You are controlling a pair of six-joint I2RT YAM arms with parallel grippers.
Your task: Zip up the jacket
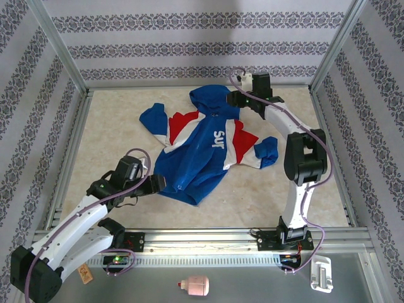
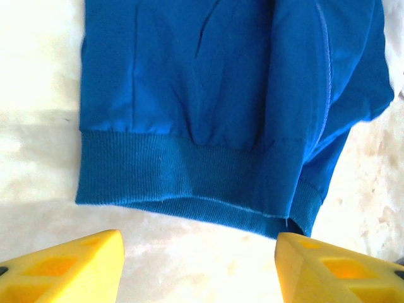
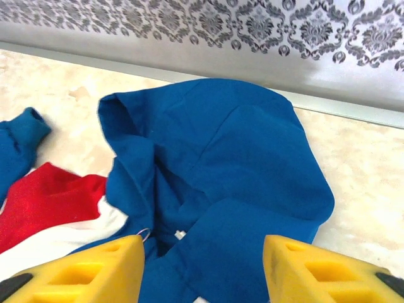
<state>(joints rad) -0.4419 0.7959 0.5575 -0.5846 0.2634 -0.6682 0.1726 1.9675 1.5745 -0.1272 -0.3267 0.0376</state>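
Left gripper [image 2: 199, 252]: released, yellow fingers [image 2: 69, 268] spread wide, nothing grasped. Directly ahead of the fingertips, close but apart from them: ribbed hem [image 2: 189, 177] of the jacket [image 1: 202, 148], flat on the table [image 2: 38, 164]. Hem spanning most of the gap between the two fingers. Beyond the hem: plain blue cloth, with a stitched seam [image 2: 325, 82] running away on the right finger's side.

Right gripper [image 3: 205, 252]: released as well, fingers wide apart, nothing grasped. Straight ahead of it: hood [image 3: 240, 151], collapsed flat on the table. Just beside the left fingertip: small metal ring [image 3: 144, 233] at the neck opening. Further out on that same side: red panel [image 3: 50, 202], white band [image 3: 63, 243] and one blue cuff [image 3: 25, 129]. Past the hood: metal rail [image 3: 189, 66], then patterned wall [image 3: 252, 25].

Jacket location overall, from the overhead camera: stretched out between the two grippers, hem end at the left gripper [image 1: 158, 183], hood end at the right gripper [image 1: 235, 98], one sleeve out to each side. White lettering [image 1: 219, 137] face up on the chest, between the red and white panels. How far the front zipper is closed: cannot tell.
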